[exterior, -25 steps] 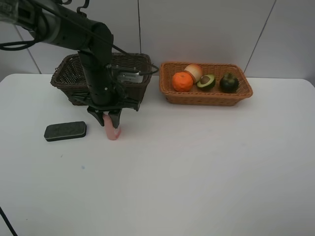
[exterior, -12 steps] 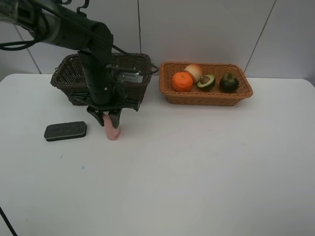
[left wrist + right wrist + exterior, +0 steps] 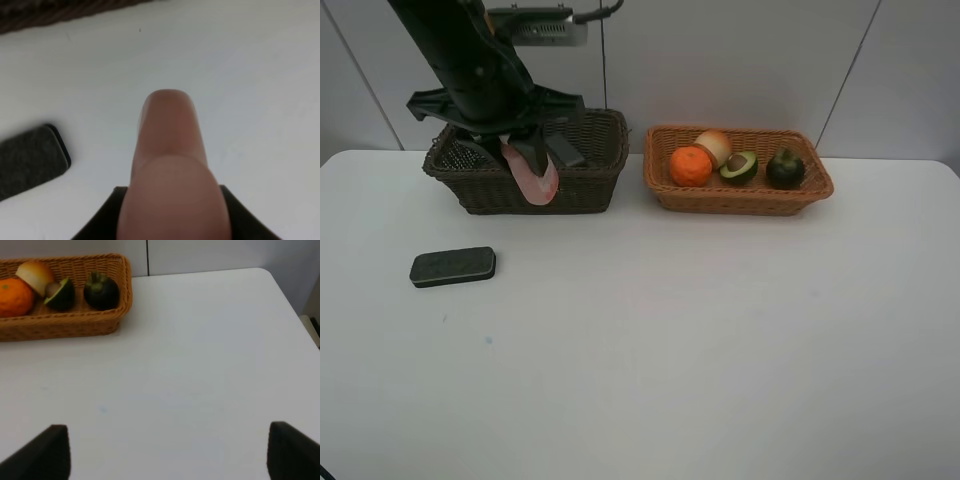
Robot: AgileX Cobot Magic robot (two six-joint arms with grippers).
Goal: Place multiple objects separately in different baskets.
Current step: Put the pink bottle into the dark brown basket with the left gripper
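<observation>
The left pincer (image 3: 532, 160) is clamped on the pink bottle (image 3: 531, 176), which hangs tilted in front of the dark basket (image 3: 582, 185) — a smooth, rounded body that looks light and rigid but slippery, so a hold across its middle seems safest. The flat eraser block (image 3: 452, 266) lies on the white surface (image 3: 700, 330); it looks light, grippable across its narrow width. The right pincer (image 3: 165, 452) stands wide and empty.

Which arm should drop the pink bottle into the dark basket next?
Left. The left gripper already holds the pink bottle beside the dark basket. The right gripper is open, empty, and off toward the tan basket.
</observation>
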